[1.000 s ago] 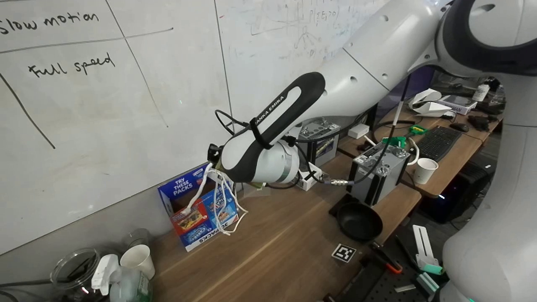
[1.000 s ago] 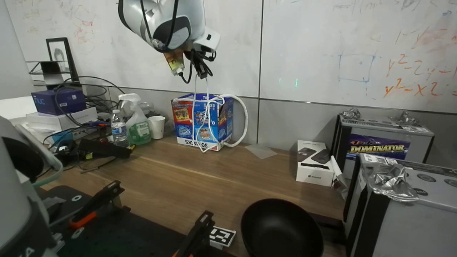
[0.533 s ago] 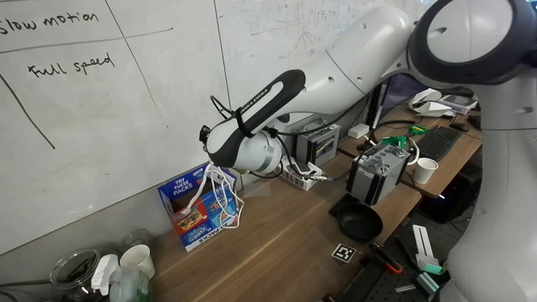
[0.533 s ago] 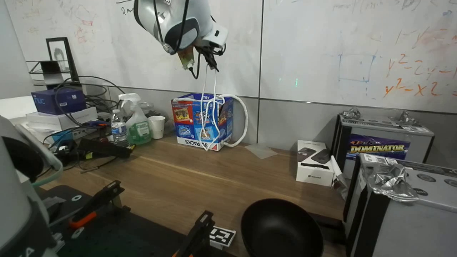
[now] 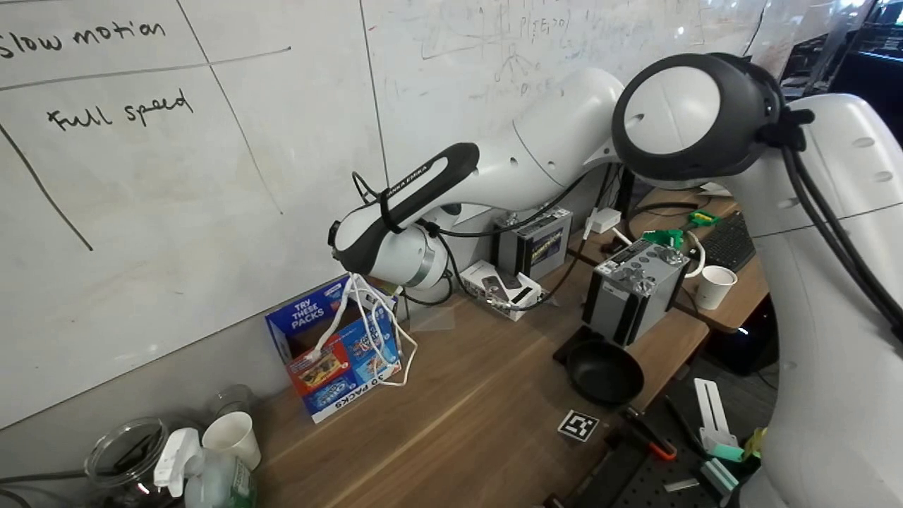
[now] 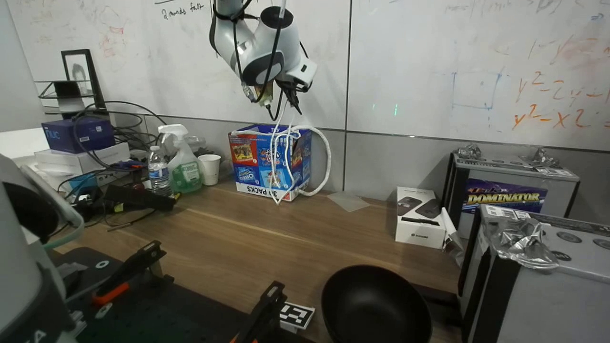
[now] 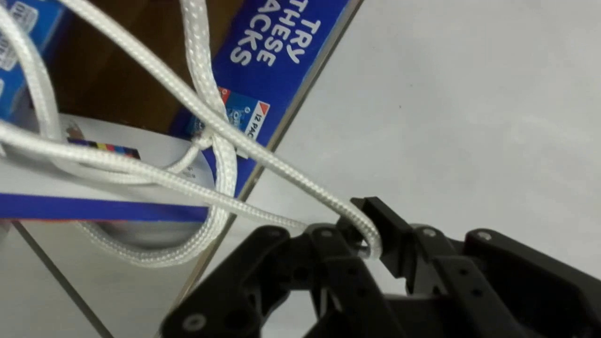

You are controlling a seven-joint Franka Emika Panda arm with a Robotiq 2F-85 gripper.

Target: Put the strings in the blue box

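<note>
With the gripper [image 7: 368,237] pinched narrow, I held part of the strings [image 7: 220,124] higher than the blue box [image 6: 252,166]; 2 strands ran down, and in both exterior views loops hung in front of the box's printed side.

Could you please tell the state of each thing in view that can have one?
Claw: shut on the strings
Strings: partly held, loops hanging outside the blue box
Blue box: standing, open on top
Spray bottle: standing upright
Water bottle: upright, cap on
Paper cup beside the spray bottle: upright
Black pan: open side up
</note>
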